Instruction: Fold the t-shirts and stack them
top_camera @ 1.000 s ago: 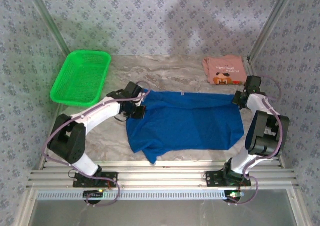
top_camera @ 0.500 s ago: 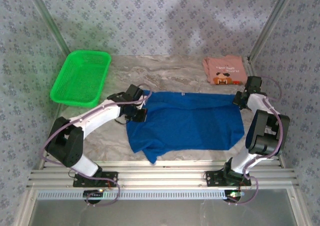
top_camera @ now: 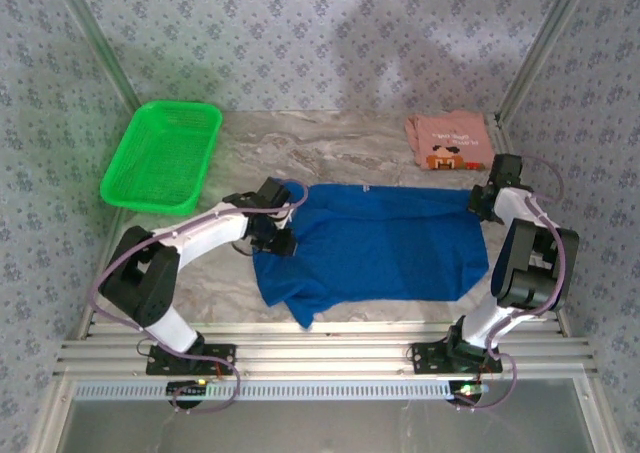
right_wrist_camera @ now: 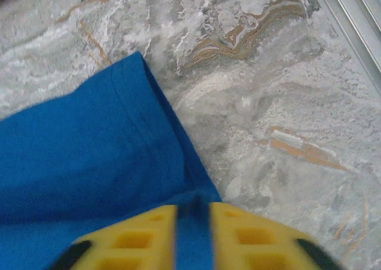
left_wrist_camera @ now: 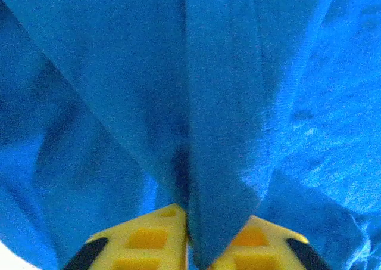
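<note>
Royal-blue soft cloth t-shirt (top_camera: 380, 243) lies spread across the middle of the grey, marble-veined desk (top_camera: 330, 153). It is mostly flat, with its near left corner rumpled and folded over. The left gripper (top_camera: 278, 235) sits at the shirt's left edge. A tented ridge of knit fabric rises between its yellow fingers (left_wrist_camera: 143, 243), and I cannot tell whether they clamp it. The right gripper (right_wrist_camera: 193, 222) rests at the far right corner with its jaws a narrow gap apart and the stitched hem lying between them. A folded salmon-pink t-shirt with a cartoon print (top_camera: 450, 143) lies at the far right of the desk, apart from the blue one. A green plastic mesh basket (top_camera: 162, 155) stands at the far left. Pale floral-patterned walls (top_camera: 330, 43) enclose the desk.
</note>
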Controlling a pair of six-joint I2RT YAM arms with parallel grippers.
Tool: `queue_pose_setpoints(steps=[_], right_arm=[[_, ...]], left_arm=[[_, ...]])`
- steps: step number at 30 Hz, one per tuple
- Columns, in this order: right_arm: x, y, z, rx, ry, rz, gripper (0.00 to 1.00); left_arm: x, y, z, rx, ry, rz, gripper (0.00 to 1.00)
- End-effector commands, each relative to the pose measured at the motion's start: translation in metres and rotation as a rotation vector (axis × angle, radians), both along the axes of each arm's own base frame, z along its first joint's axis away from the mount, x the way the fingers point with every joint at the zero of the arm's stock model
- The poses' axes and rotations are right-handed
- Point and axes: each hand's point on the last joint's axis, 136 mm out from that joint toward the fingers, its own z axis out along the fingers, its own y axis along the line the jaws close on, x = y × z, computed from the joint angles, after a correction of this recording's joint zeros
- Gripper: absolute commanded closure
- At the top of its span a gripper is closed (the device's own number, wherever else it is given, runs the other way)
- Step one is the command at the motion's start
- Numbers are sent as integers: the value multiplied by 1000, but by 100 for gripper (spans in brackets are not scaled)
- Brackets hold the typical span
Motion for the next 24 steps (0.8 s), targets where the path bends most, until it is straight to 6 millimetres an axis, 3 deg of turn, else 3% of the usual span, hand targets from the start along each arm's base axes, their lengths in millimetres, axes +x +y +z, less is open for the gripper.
queue_pose_setpoints(steps=[1, 4, 6, 9, 11, 15, 17, 20, 24], right_arm=[[-13, -3, 0, 20, 47, -35, 58], [-9, -4, 23, 33, -20, -41, 48], [-6, -1, 45, 54, -81, -29, 43], [2, 18, 74, 128, -171, 47, 36], [7, 38, 87, 207, -221, 114, 32], [18, 82, 97, 371, -276, 220, 26], [19, 95, 87, 379, -241, 235, 24], [22, 109, 66, 405, -174, 246, 23], [25, 115, 42, 419, -118, 231, 23]], left_arm=[[4, -14, 20, -100, -16, -10, 41], [23, -13, 69, -220, -124, 57, 25], [44, 3, 96, -277, -175, 171, 11], [73, 31, 107, -300, -172, 319, 2], [90, 35, 104, -305, -155, 357, 2], [111, 48, 57, -204, -54, 467, 7], [122, 51, 36, -209, -29, 529, 9], [141, 41, 23, -235, -47, 547, 11], [157, 45, 2, -209, -68, 594, 16]])
